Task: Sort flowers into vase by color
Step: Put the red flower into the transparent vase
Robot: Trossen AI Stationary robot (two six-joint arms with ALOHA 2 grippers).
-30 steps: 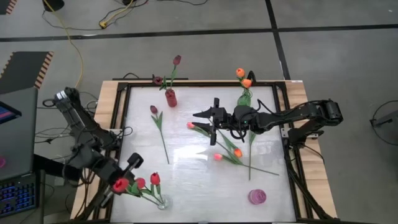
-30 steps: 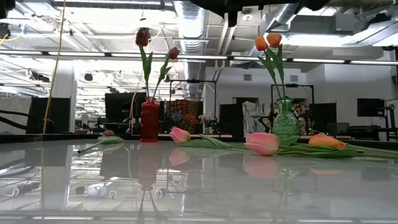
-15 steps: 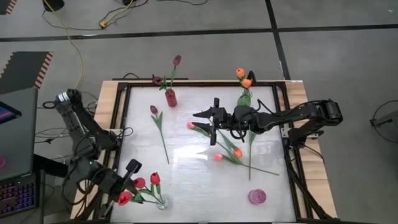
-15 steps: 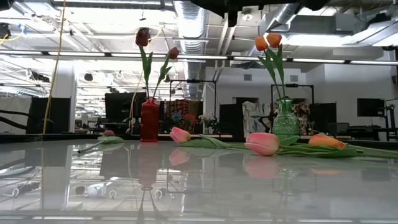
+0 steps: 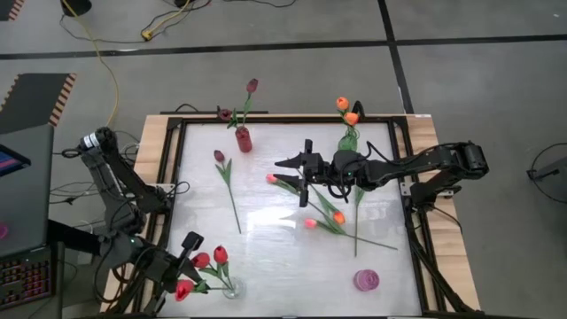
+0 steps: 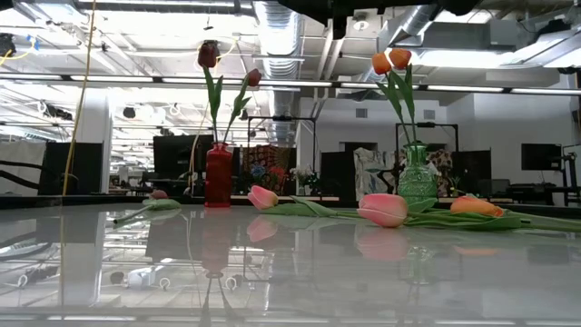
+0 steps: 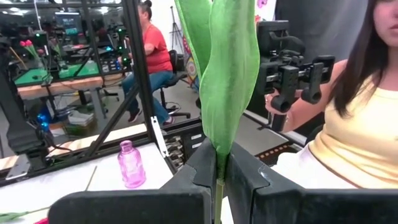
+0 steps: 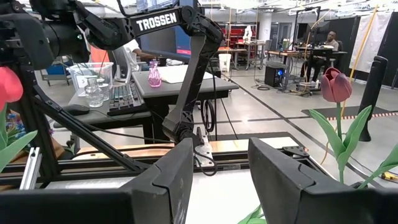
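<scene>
My left gripper [image 5: 180, 276] hovers at the near left corner, shut on a red tulip [image 5: 183, 290]. It is just left of the clear vase [image 5: 232, 289], which holds two red tulips [image 5: 221, 255]. A red vase [image 5: 243, 139] holds maroon tulips and a green vase [image 5: 348, 139] holds orange ones. One maroon tulip [image 5: 219, 156] and several pink and orange tulips [image 5: 311, 223] lie flat on the table. My right gripper [image 5: 297, 168] hangs open above the lying pink ones, touching nothing. My left gripper pinches the red tulip's thin green stem [image 7: 217, 186] between its two fingers, right where the long leaf [image 7: 229, 81] begins. The fingers lie level and cross the stem. The tulip is lifted clear of the table, its head [image 5: 183, 290] beside the fingers.
A small pink vase [image 5: 366, 280] stands near the front right corner. A black frame [image 5: 168, 177] runs along the table's edges. People sit beyond the table [image 7: 348, 137], and one holds a black device [image 7: 292, 74].
My left gripper has carried the red tulip toward the table's near edge and a little right, closer to the clear vase, rolling slightly. It has stayed shut on the stem. My right gripper has kept still.
</scene>
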